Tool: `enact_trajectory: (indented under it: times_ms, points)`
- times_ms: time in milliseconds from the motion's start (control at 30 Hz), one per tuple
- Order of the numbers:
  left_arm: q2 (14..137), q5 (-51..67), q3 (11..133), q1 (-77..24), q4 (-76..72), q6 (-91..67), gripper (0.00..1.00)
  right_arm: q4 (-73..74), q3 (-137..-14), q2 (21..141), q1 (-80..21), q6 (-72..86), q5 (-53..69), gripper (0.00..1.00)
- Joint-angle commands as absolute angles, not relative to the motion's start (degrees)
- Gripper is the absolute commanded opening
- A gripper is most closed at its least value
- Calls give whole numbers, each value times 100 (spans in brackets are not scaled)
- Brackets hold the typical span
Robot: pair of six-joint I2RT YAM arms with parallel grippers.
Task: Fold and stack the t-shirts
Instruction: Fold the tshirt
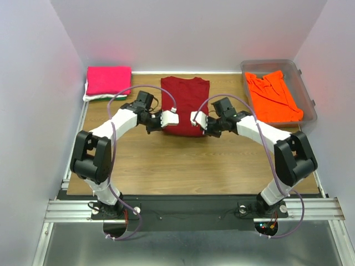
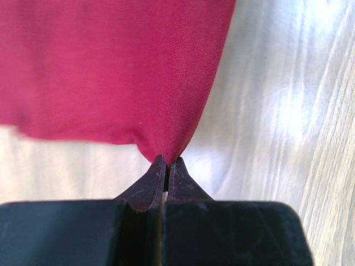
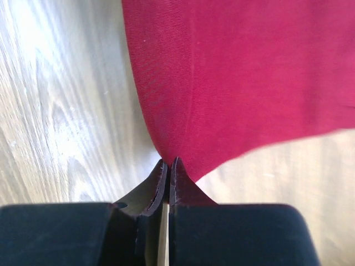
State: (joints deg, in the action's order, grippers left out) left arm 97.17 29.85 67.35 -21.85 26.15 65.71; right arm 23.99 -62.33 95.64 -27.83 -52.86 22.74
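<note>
The dark red t-shirt [image 1: 185, 102] lies with only its back part on the wooden table at the back middle, its near end held up. My left gripper [image 1: 159, 124] is shut on its near left corner, and the pinched cloth [image 2: 166, 145] shows in the left wrist view. My right gripper [image 1: 206, 126] is shut on its near right corner, and that cloth [image 3: 173, 149] shows in the right wrist view. A folded hot pink t-shirt [image 1: 107, 80] tops a stack at the back left, with white and green edges [image 1: 94, 97] under it. A bright orange t-shirt [image 1: 273, 95] lies crumpled in the clear tub.
The clear plastic tub [image 1: 306, 94] stands at the back right corner. White walls close in the table on the left, back and right. Bare wooden table [image 1: 188, 166] stretches between the shirt and the arm bases.
</note>
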Motion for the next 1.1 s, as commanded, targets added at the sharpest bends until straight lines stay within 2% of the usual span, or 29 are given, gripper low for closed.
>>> enact_trajectory:
  times_ms: [0, 200, 400, 633, 867, 1067]
  points:
    - [8966, 3348, 7031, -2100, 3374, 6399, 0, 2908, -6706, 8948, -2689, -5019, 2382, 0]
    - [8360, 3419, 6778, -2232, 3972, 6416, 0, 3971, -6952, 8412, -2689, -4948, 2583, 1]
    - [7121, 3401, 6056, -2804, 4473, 6241, 0, 5377, -6768, 7604, -2909, -5115, 3014, 0]
    - [6074, 3928, 6205, -3006, 5694, 6135, 0, 6539, -6732, 6663, -3094, -5221, 3375, 1]
    - [6740, 3840, 6723, -2918, 5775, 5897, 0, 6566, -7373, 7566, -3033, -5554, 3050, 1]
    - [8040, 4297, 8013, -1970, 6099, 6529, 0, 6539, -8568, 8797, -2400, -6081, 3340, 1]
